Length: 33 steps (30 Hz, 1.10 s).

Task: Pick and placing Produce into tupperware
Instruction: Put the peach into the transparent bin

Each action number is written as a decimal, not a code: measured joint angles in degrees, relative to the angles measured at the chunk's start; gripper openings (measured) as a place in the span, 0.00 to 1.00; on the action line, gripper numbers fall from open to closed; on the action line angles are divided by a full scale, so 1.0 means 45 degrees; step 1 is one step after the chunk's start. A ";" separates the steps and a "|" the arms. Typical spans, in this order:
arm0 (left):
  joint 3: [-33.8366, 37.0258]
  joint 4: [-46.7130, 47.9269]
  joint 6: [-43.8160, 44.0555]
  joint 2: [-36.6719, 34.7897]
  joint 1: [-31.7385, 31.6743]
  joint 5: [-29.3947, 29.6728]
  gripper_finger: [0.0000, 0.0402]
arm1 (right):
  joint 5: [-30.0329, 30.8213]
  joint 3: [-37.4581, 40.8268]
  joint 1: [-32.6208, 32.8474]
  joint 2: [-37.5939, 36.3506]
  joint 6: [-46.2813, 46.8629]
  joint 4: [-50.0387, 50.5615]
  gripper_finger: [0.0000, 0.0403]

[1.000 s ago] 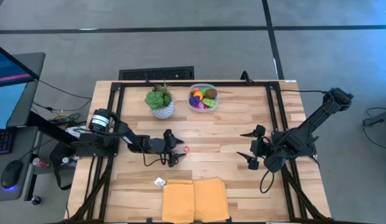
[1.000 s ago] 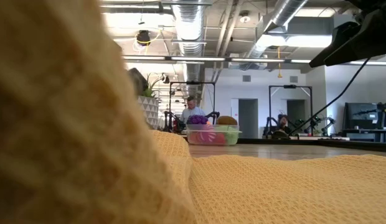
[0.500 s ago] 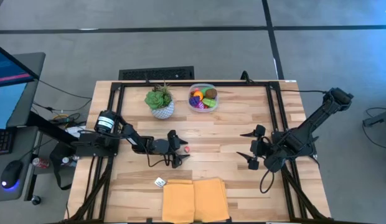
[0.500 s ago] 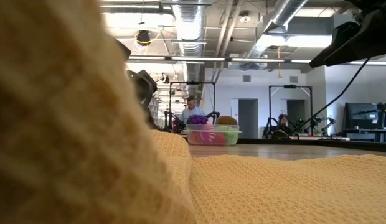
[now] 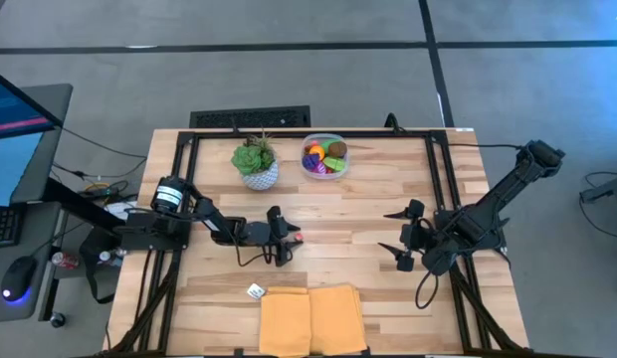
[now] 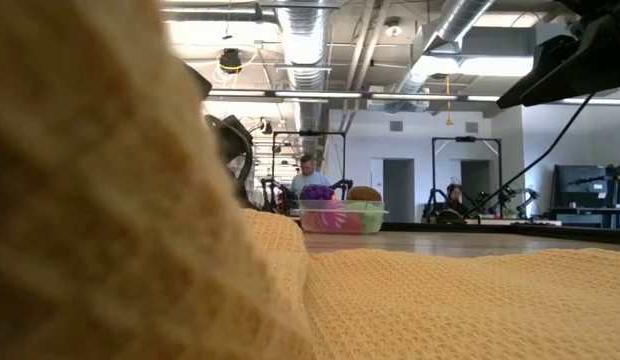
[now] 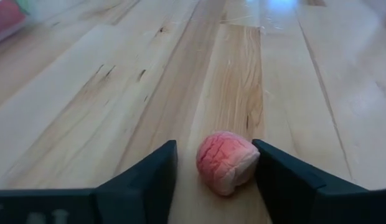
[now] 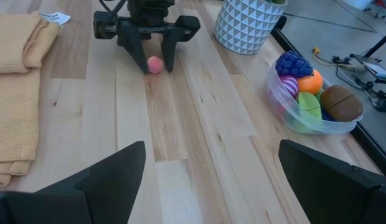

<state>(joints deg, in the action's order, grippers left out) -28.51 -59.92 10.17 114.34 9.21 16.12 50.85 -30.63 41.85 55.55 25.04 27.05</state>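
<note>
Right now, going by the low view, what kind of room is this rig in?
Likely an open lab or workshop: bare silver ceiling ducts, more black-framed robot stations behind the wooden slat table, and a seated person working there.

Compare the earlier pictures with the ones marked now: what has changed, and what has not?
The left gripper advanced along the table to the pink piece and narrowed its fingers around it; one touches it, the other shows a gap. The right gripper, tupperware, plant and cloth stayed put.
</note>
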 joint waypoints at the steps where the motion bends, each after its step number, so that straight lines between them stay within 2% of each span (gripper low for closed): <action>1: 0.0000 0.0004 -0.0004 0.0000 0.0000 0.0005 0.47 | 0.0000 0.0000 0.0000 0.0000 0.0000 0.0000 0.97; 16: 0.0000 0.0000 -0.0199 0.0010 0.0009 -0.0049 0.31 | 0.0000 0.0000 0.0000 0.0000 0.0000 0.0000 0.97; 33: 0.0015 -0.1285 -0.0797 0.0034 0.0034 -0.0014 0.29 | 0.0000 0.0000 0.0000 0.0000 0.0000 0.0083 0.97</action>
<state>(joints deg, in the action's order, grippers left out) -28.45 -65.70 6.59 114.50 9.37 16.06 50.85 -30.63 41.85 55.55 25.04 27.42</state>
